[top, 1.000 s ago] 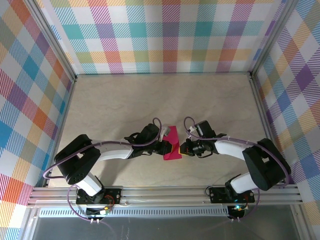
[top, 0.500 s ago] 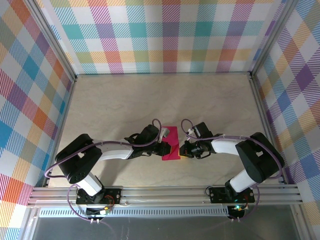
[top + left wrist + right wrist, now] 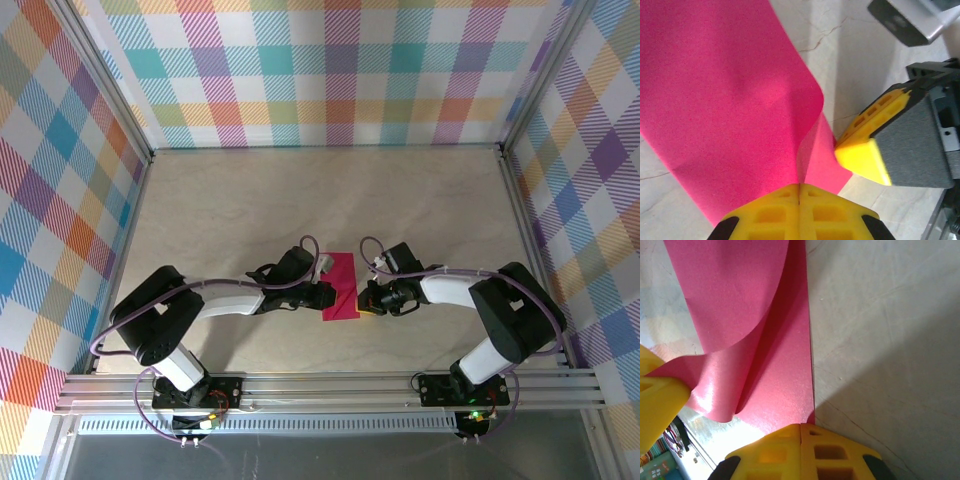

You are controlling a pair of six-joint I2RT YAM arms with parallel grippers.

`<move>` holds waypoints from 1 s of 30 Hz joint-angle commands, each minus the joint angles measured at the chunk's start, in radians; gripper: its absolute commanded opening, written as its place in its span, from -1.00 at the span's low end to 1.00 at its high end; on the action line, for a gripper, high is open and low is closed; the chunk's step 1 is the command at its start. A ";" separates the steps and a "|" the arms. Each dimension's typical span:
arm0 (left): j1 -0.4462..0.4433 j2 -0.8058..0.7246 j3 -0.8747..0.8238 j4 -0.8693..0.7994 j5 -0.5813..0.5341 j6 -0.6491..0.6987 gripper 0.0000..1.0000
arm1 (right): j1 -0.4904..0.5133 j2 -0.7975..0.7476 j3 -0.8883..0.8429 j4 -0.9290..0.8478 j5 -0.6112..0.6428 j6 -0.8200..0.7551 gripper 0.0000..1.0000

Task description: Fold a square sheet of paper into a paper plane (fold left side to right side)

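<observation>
Roughly mid-table, between the two arms, we find the square sheet of paper [image 3: 342, 285], which from above looks like a narrow pink strip because its left part is raised and curls over toward the right. In the wrist views that raised part arches in a soft bulge above the flat right part; we see no pressed crease, and its free edge falls short of the right edge. The left gripper [image 3: 800, 187] has its yellow fingers closed together, and the lifted paper seems pinched at their seam. The right gripper [image 3: 801, 428] is likewise closed, its tip touching the sheet's near right corner, apparently pinning it to the table [image 3: 230, 210]. We judge the first fold begun but unfinished: aligning, creasing and every later fold remain.
</observation>
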 commanded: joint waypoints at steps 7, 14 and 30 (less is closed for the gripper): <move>0.035 0.022 0.051 -0.090 0.020 0.060 -1.00 | 0.009 0.031 0.016 -0.068 0.056 -0.018 -0.99; 0.043 0.058 0.094 -0.145 -0.013 0.101 -1.00 | 0.010 0.039 0.020 -0.083 0.066 -0.020 -0.99; 0.048 0.076 0.127 -0.194 -0.054 0.131 -1.00 | 0.012 0.059 0.041 -0.116 0.080 -0.032 -0.99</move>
